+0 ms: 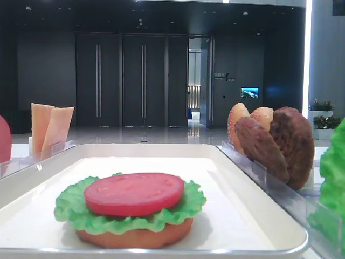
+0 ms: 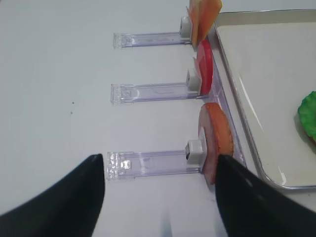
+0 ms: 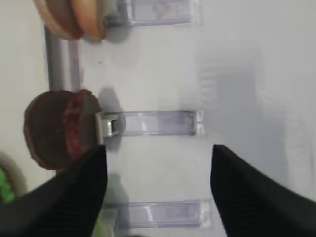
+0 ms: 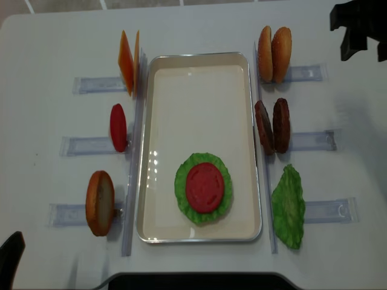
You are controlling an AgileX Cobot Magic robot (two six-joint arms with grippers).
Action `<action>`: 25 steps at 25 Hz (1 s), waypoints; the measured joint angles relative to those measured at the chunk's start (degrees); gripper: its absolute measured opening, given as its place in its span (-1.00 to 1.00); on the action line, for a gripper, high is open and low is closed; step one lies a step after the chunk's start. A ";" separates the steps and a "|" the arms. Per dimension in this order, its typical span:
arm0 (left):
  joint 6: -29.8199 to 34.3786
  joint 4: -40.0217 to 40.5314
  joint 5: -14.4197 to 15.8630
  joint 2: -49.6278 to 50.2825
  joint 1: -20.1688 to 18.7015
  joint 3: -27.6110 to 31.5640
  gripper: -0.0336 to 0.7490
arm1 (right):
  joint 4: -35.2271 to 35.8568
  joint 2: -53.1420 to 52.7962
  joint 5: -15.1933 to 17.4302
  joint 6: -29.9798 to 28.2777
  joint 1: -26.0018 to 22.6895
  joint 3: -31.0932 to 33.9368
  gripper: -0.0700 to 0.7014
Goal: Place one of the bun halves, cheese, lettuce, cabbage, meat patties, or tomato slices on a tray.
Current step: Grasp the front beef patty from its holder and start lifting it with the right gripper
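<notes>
On the white tray (image 4: pixel 163 109) lies a stack: a flat bun base (image 1: pixel 135 237), a lettuce leaf (image 4: pixel 182 181) and a tomato slice (image 4: pixel 205 186) on top. Two meat patties (image 4: pixel 272 125) stand on edge in a holder right of the tray, with two bun halves (image 4: pixel 273 53) behind them and another lettuce leaf (image 4: pixel 289 206) in front. Left of the tray stand cheese slices (image 4: pixel 127 61), a tomato slice (image 4: pixel 118 127) and a bun half (image 4: pixel 100 202). My right gripper (image 3: pixel 158 148) hovers open and empty beside the patties (image 3: pixel 57 129). My left gripper (image 2: pixel 159 158) is open and empty next to the bun half (image 2: pixel 217 140).
Clear plastic holders (image 4: pixel 91 145) line both sides of the tray on the white table. The right arm's dark body (image 4: pixel 360 27) hangs over the far right corner. A dark part of the left arm (image 4: pixel 11 260) shows at the near left corner.
</notes>
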 joint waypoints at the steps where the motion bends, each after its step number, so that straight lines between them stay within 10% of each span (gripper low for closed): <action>1: 0.00 0.00 0.00 0.00 0.00 0.00 0.45 | 0.00 0.00 0.00 1.09 1.71 0.00 0.30; 25: 0.00 0.00 0.00 0.00 0.00 0.00 0.45 | 1.01 11.24 -0.05 13.97 15.45 -0.05 0.30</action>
